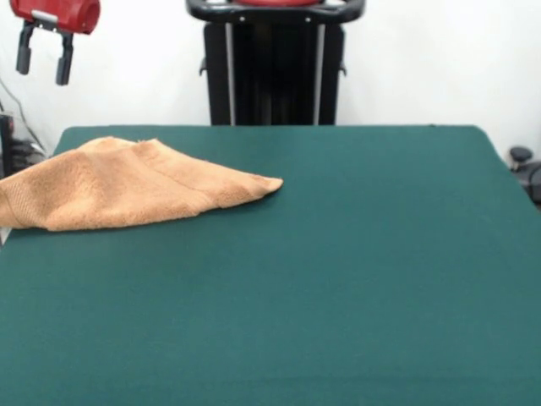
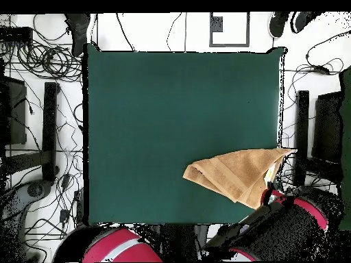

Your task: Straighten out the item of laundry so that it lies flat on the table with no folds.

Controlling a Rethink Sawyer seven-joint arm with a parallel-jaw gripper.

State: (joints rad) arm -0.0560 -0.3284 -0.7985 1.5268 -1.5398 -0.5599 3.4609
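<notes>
The item of laundry (image 1: 127, 186), an orange-tan towel, lies folded over itself in a rough triangle at the far left of the table (image 1: 338, 279). One corner points toward the middle, and its left end reaches the table's edge. Seen from overhead, the towel (image 2: 236, 174) sits near the lower right of the table (image 2: 171, 103), with a corner poking past the right edge. My gripper (image 1: 44, 57) hangs open and empty high above the towel's far left end, well clear of it. In the overhead view the red and black arm (image 2: 288, 219) covers the spot just below the towel.
The black pedestal (image 1: 275, 72) stands behind the table's far edge. Tangled cables (image 2: 41, 58) and black stands (image 2: 49, 123) lie on the floor beside the table. A small black object (image 1: 521, 156) sits off the right edge.
</notes>
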